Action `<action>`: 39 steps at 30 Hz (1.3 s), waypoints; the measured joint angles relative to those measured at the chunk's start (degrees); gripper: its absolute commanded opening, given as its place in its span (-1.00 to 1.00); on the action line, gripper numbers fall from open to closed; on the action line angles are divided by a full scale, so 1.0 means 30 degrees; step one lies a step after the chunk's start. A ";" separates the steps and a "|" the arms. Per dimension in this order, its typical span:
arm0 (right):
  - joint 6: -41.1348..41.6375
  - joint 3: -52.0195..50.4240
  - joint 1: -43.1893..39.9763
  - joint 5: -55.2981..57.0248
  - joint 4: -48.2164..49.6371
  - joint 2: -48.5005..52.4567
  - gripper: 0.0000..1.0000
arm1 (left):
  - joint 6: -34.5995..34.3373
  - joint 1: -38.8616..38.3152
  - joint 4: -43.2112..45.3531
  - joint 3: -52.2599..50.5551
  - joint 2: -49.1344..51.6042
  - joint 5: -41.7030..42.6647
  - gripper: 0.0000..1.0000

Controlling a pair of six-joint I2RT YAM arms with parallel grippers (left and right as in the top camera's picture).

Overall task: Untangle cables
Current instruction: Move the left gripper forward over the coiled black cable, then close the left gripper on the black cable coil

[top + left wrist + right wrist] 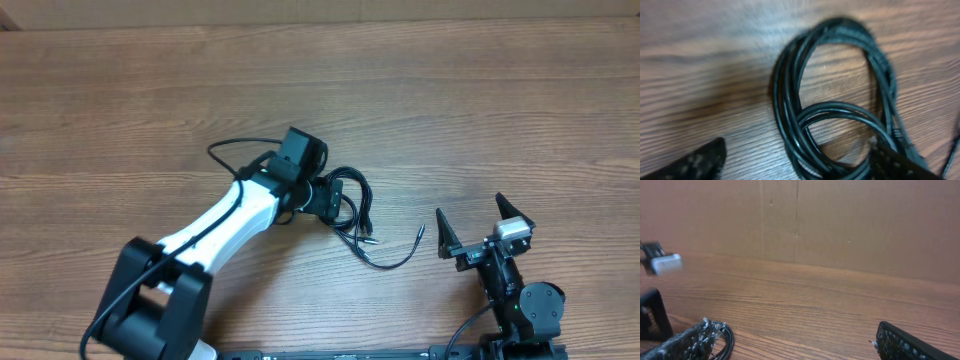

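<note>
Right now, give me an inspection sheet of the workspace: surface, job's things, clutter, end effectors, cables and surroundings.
Surface: wooden table, bare grain, no marks seen.
Job's things: cables lying in a coil of overlapping loops near mid-table, with loose ends trailing right toward a plug.
Clutter: nothing seen.
End effectors: left end effector is open and low over the coil, with loops lying between its fingers. Right end effector is open, at the front right and apart from the cables.
Cables: an arm wire loops out beside the left arm. Whether it touches the coil cannot be told.
Surroundings: plain brown wall behind the table.
</note>
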 measured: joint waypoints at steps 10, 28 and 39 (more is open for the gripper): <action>0.0007 0.0000 0.0000 0.0000 0.0007 0.0000 1.00 | -0.0415 -0.0255 0.0124 0.0007 0.1005 0.0015 0.19; 0.0007 0.0000 0.0000 0.0007 0.0007 0.0000 1.00 | -0.0532 -0.0714 0.0838 0.0015 0.1056 -0.0401 -0.22; 0.0007 0.0000 0.0000 0.0007 0.0007 0.0000 1.00 | -0.1224 -0.0721 0.1042 0.0015 0.1974 -0.0823 -0.55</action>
